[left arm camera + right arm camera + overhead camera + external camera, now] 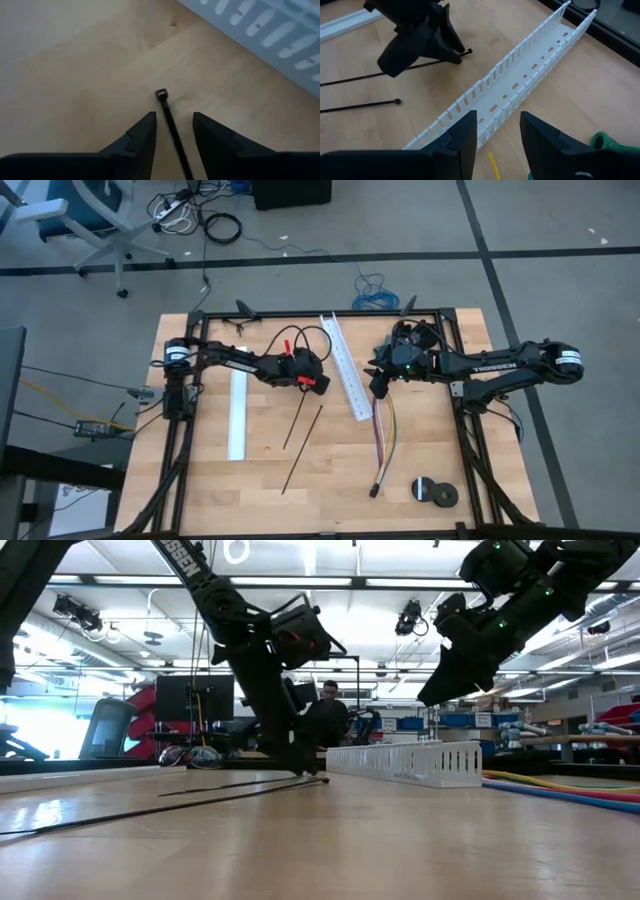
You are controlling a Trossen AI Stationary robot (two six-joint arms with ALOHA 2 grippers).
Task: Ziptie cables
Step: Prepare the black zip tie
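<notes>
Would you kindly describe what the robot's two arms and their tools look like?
Both arms are dark, jointed, with white TROSSEN lettering. The left tool carries red-orange parts; the right tool shows a small green light. Each has two black wedge-shaped fingers.

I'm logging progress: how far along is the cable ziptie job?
Nothing is tied yet. The cables lie loose by the white channel. The left gripper straddles one ziptie, jaws apart. The right gripper hovers over the channel. Grasping, looping and cinching remain.

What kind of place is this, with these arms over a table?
Probably a robotics lab or workshop: two dark arms on a wooden table, a white slotted channel and loose cables, monitors and ceiling lights behind.
</notes>
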